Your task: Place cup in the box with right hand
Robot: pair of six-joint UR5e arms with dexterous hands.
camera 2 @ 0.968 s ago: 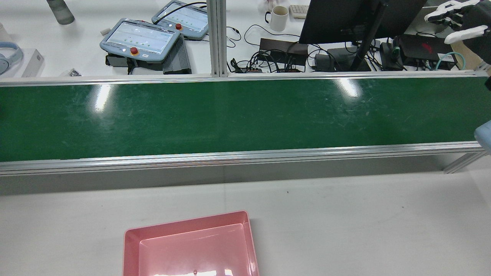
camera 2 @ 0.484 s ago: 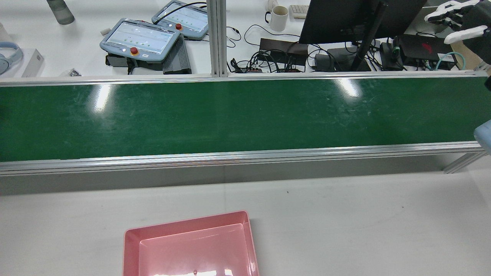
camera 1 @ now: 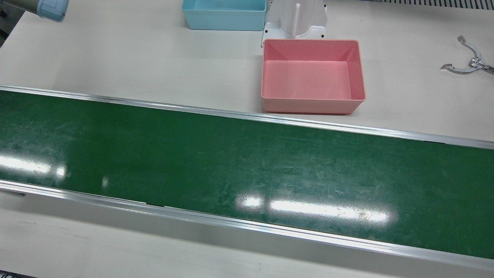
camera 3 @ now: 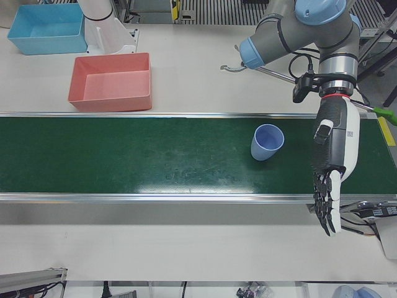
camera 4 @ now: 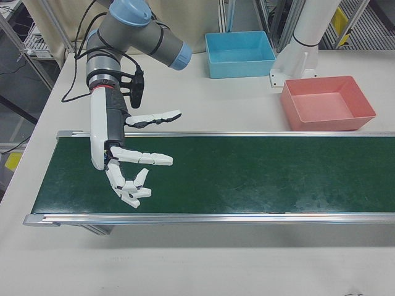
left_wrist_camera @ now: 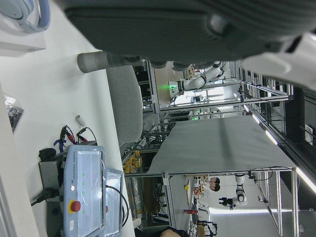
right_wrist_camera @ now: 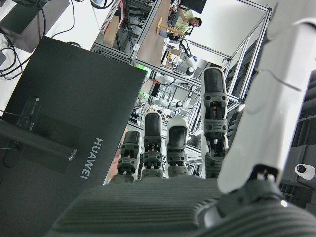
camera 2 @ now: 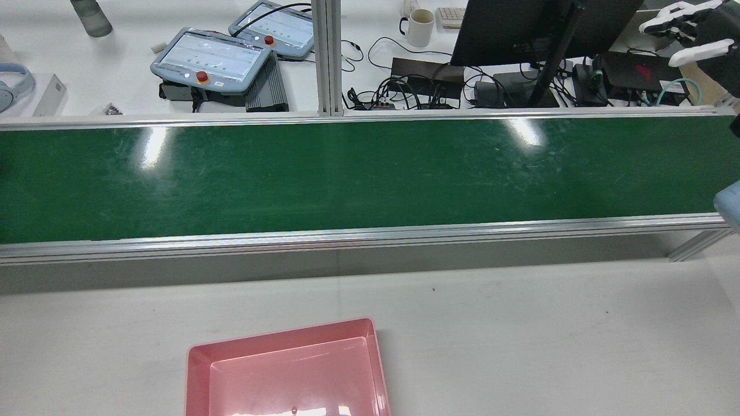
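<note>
Cup (camera 3: 267, 141) shows only in left-front view, upright on belt (camera 3: 155, 155).

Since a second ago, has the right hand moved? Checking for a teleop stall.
No. In the rear view the right hand sits in the same spot beside the black monitor, fingers spread.

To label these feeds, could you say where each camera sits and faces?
Front: overhead; belt, pink box, arm joint.
Rear: behind robot, facing forward; belt, right robot hand.
Left-front: faces robot; cup, left robot hand.
Right-front: faces robot; right robot hand.
Left hand: sideways; pendant, palm.
Right hand: sideways; monitor, fingers.
Shared: pink box, fixed views.
</note>
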